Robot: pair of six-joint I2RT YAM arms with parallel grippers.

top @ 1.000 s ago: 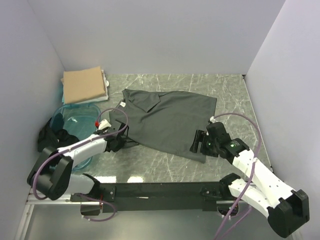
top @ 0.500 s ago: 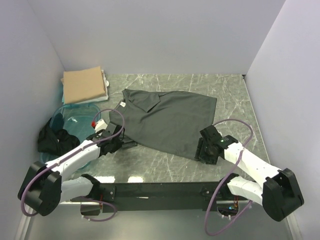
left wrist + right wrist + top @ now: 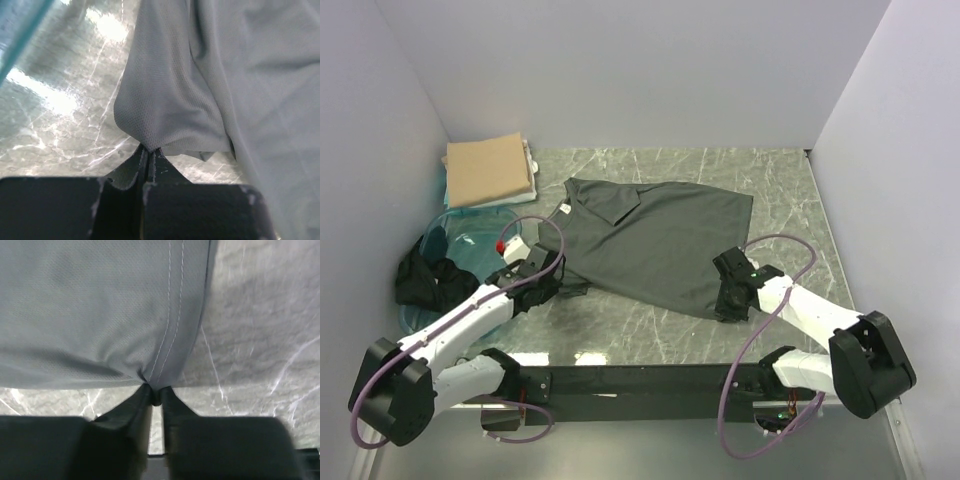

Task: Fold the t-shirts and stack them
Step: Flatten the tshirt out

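Note:
A dark charcoal-grey t-shirt [image 3: 655, 240] lies spread across the marble table. My left gripper [image 3: 563, 284] is shut on a pinch of its near left edge [image 3: 165, 125]. My right gripper [image 3: 727, 303] is shut on the stitched hem at its near right corner [image 3: 165, 355], the cloth bunching between the fingertips. A folded tan t-shirt [image 3: 488, 170] sits at the back left. Crumpled black t-shirts [image 3: 428, 277] hang over the near left side of the teal tub.
A translucent teal tub [image 3: 480, 240] stands at the left beside my left arm, its rim showing in the left wrist view [image 3: 22, 37]. White walls close the back and both sides. A black rail [image 3: 640, 380] runs along the near edge.
My right gripper moved down onto the shirt's near right corner and closed on the hem. My left arm shifted slightly, still gripping the left edge.

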